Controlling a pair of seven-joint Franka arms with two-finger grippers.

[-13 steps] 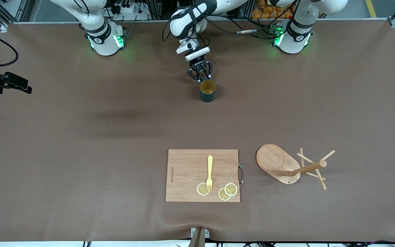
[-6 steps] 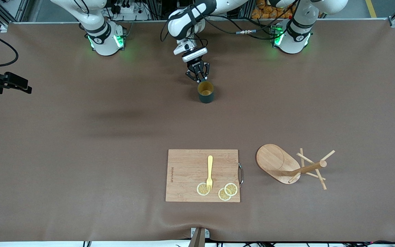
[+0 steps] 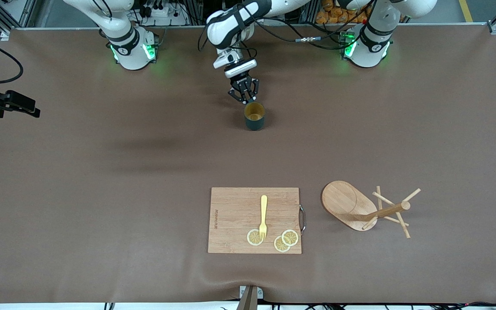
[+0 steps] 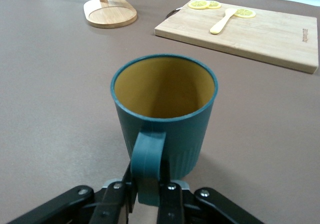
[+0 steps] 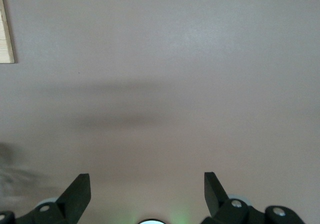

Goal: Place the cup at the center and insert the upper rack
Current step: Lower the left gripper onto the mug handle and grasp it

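The left gripper [image 3: 243, 95] is pinching the loop handle of the cup [image 3: 254, 116], its two fingers [image 4: 167, 196] pressed flat against either side of the handle, so the small teal mug is hanging upright from that one narrow grip with its open mouth facing up. Holding it by the handle is keeping the fingers out of the bowl and the body free, which should make it easy to set down squarely. The cup is sitting toward the edge of the bench where the robot bases are standing, roughly midway along that edge; whether its foot is touching the brown surface or just clearing it, I cannot tell.

The upper rack [image 3: 366, 206] is standing upright near the camera-side edge of the bench, toward the left arm's end, its oval base flat and its post and pegs rising above the surface. It is resting just beside the cutting board [image 3: 230, 215], which is carrying a yellow fork [image 3: 263, 215] and lemon slices [image 3: 286, 240]. The rack looks untouched, so I judge that step is waiting until the cup is placed.

The right gripper [image 5: 147, 194] is waiting over bare bench with its fingers spread wide and nothing between them
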